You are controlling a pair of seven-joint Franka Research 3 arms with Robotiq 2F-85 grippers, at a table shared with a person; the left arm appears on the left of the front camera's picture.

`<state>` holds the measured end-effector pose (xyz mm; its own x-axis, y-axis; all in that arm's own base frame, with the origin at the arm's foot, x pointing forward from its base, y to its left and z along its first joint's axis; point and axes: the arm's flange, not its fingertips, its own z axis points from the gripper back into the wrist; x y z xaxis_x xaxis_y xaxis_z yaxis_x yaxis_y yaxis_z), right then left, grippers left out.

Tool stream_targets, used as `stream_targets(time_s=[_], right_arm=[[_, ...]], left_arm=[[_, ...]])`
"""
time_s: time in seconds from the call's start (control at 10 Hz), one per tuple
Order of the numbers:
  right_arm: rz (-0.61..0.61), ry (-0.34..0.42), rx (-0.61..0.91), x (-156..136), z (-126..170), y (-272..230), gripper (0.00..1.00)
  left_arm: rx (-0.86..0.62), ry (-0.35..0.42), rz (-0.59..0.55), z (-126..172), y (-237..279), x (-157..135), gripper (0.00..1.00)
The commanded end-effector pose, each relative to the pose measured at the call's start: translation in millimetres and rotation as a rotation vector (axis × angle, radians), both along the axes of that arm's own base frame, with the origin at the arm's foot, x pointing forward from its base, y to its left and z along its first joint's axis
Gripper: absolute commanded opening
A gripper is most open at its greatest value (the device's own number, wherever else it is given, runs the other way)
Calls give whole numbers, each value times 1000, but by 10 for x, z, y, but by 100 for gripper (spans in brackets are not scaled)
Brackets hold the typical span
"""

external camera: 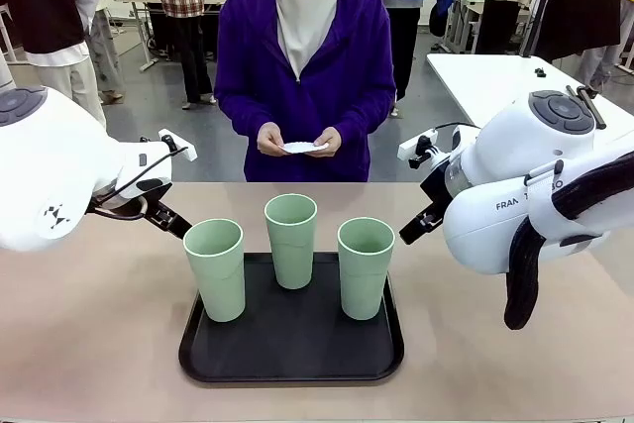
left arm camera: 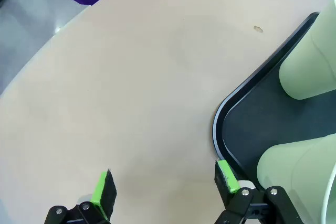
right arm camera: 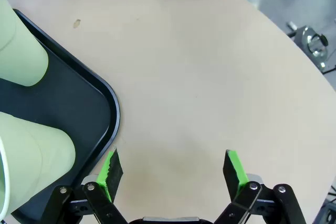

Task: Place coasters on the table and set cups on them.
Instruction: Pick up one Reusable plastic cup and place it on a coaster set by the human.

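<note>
Front view: we see three cups (external camera: 291, 240) on the tray (external camera: 292, 369), no coasters (external camera: 304, 148) on the table (external camera: 89, 344) yet. A person's hands (external camera: 270, 139) hold a small white item. Our left gripper (left arm camera: 165, 179) and right gripper (right arm camera: 173, 163) gape, empty.

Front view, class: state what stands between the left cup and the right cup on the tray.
A third mint-green cup stands between the left cup and the right cup, set farther back on the black tray, as the front view shows.
</note>
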<state>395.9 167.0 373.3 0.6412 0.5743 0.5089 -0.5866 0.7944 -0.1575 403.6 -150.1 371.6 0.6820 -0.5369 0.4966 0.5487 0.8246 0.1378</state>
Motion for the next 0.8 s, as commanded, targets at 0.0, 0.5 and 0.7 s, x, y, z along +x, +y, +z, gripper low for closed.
stream_targets(time_s=[0.0, 0.5, 0.7], right_arm=[[0, 0, 0, 0, 0, 1, 100], [-17, 23, -15, -35, 95, -85, 100], [-35, 48, -35, -214, 338, -308, 100]], left_arm=[[0, 0, 0, 0, 0, 0, 100], [47, -18, -3, 97, 75, 22, 100], [120, -23, 17, 408, 300, 43, 100]])
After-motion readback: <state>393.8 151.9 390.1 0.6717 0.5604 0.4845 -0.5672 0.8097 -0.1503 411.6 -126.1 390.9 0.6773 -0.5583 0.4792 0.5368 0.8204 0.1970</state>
